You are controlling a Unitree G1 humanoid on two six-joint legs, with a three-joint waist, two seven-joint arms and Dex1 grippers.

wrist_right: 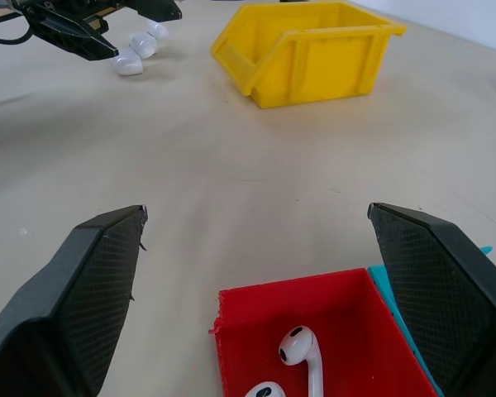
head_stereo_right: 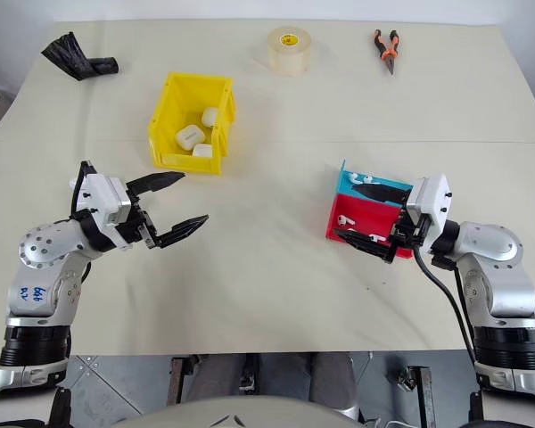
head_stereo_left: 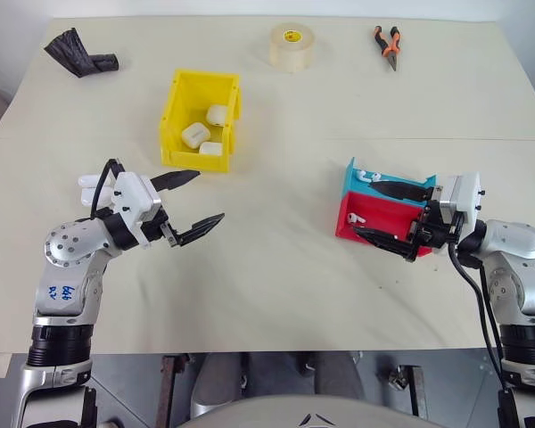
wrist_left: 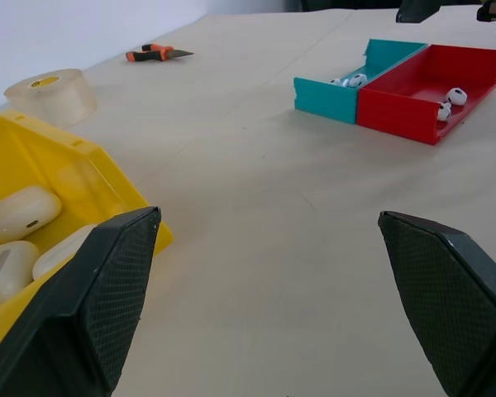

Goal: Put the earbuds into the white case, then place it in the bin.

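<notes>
- Left hand (head_stereo_left: 190,203) hovers over the surface (head_stereo_left: 276,267) at about 8 o'clock, fingers spread wide, holding nothing.
- Right hand (head_stereo_left: 388,217) sits at about 4 o'clock, fingers wide apart, one over each of the red tray (head_stereo_left: 361,218) and teal tray (head_stereo_left: 361,181); nothing gripped.
- Earbuds (wrist_right: 302,351) lie loose in these two touching trays.
- The bin (head_stereo_left: 201,120) stands at 11 o'clock, just beyond the left hand, with three white cases (head_stereo_left: 196,135) inside.
- More white cases (wrist_right: 136,54) lie on the surface beside the left hand.
- Far edge: tape roll (head_stereo_left: 292,46) at 12, pliers (head_stereo_left: 388,43) at 1, black object (head_stereo_left: 78,55) at 10.
</notes>
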